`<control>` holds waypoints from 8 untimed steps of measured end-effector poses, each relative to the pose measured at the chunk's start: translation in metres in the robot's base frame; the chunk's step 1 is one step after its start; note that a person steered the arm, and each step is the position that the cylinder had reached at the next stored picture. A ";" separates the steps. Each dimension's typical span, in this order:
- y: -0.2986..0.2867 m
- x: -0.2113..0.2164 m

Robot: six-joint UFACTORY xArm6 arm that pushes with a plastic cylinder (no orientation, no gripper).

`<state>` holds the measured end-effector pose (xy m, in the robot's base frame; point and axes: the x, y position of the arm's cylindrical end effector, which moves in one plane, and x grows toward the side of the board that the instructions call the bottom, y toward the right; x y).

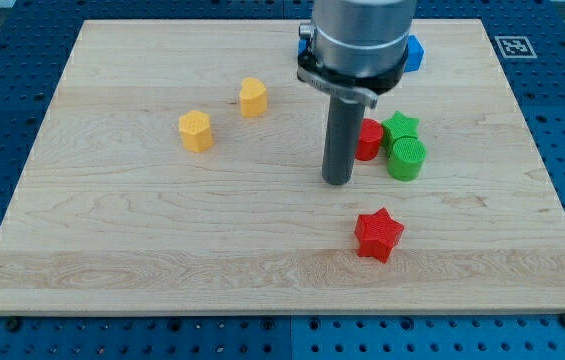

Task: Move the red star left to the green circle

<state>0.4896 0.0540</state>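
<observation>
I carry no jaws, only a rod; my tip (337, 182) holds nothing. The red star (378, 234) lies toward the counter's bottom edge, well apart from the green circle (406, 158). The push remains undone.

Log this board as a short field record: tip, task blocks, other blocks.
tip: my tip on the board, above-left of the red star, left of the green circle
red star: alone, toward the view's bottom
green circle: at right, below the green star
red block: left of the greens, partly hidden
yellow blocks
blue block: top
</observation>
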 end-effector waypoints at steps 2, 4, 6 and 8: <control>-0.020 0.038; -0.013 0.104; 0.022 0.110; 0.027 0.088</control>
<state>0.5776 0.0806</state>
